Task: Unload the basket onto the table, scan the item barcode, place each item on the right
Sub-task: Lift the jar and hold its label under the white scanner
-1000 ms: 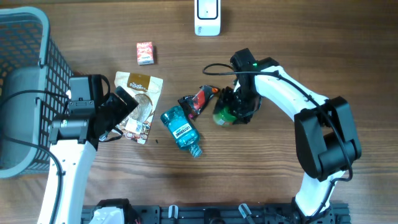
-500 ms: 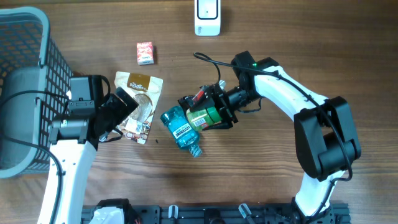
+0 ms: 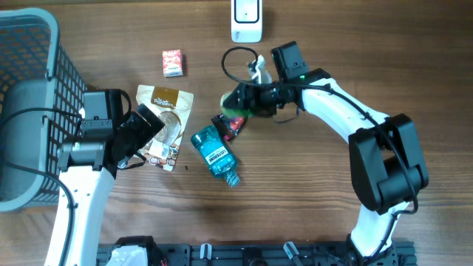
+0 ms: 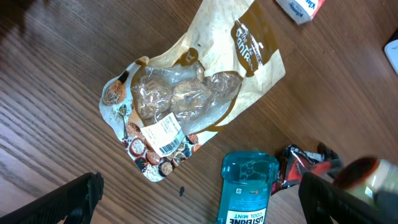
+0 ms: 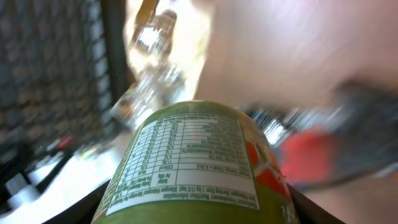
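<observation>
- Your right end effector [image 3: 242, 103], gripping the green can [image 5: 186, 162], has swung it up toward the scanner [image 3: 246, 21].
- Scan looks imminent; your left end effector [image 3: 142, 131] hangs wide open.

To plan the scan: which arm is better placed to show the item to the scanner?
Right. The right gripper holds the green can near the scanner; the left gripper is open, empty, farther away.

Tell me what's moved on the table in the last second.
The right gripper, already closed on the green can, lifted it and swung it left, toward the scanner at the far edge. Nothing was grabbed or released. The left gripper stayed open over the snack bag; the blue bottle, red packet, small box and basket did not move.
</observation>
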`<state>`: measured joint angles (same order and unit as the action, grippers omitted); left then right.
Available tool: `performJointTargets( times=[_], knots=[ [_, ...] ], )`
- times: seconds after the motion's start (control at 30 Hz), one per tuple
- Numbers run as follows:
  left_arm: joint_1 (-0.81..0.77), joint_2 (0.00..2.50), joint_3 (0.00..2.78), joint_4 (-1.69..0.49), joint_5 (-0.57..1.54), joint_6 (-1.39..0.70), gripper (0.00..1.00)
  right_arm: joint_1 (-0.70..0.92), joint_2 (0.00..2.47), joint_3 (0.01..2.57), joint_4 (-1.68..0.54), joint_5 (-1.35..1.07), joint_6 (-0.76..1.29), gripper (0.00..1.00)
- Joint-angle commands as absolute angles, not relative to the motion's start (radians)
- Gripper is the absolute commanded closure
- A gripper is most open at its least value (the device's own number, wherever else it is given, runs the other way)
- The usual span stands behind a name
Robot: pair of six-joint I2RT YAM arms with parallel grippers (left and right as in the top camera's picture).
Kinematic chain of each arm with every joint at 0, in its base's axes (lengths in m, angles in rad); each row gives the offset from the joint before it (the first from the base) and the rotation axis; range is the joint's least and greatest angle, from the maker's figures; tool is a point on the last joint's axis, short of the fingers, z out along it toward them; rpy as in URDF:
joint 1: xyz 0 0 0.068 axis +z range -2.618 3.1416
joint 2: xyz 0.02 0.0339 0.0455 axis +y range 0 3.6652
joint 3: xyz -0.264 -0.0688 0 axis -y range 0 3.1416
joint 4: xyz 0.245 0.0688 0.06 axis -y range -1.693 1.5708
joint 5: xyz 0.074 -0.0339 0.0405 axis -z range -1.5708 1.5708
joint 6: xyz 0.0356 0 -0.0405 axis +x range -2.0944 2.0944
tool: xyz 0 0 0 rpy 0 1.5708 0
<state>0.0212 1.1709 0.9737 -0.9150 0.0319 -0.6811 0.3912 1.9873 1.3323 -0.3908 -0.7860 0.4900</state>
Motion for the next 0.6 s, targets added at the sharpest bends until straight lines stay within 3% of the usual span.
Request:
performJointTargets(
  times=[0.0,0.13,0.3,0.57],
  knots=[
    [0.017,1.171,0.976,-0.911,0.025,-0.658,0.00,0.393,1.999,1.349,-0.290,-0.500,0.445,0.37],
    [0.017,1.171,0.976,-0.910,0.025,-0.658,0.00,0.393,1.999,1.364,-0.063,-0.247,0.432,0.37],
    [0.017,1.171,0.976,-0.909,0.025,-0.658,0.00,0.397,1.999,1.364,0.179,0.023,0.202,0.37],
    [0.017,1.171,0.976,-0.879,0.025,-0.658,0.00,0.397,2.020,1.364,0.431,0.071,0.051,0.35]
  ],
)
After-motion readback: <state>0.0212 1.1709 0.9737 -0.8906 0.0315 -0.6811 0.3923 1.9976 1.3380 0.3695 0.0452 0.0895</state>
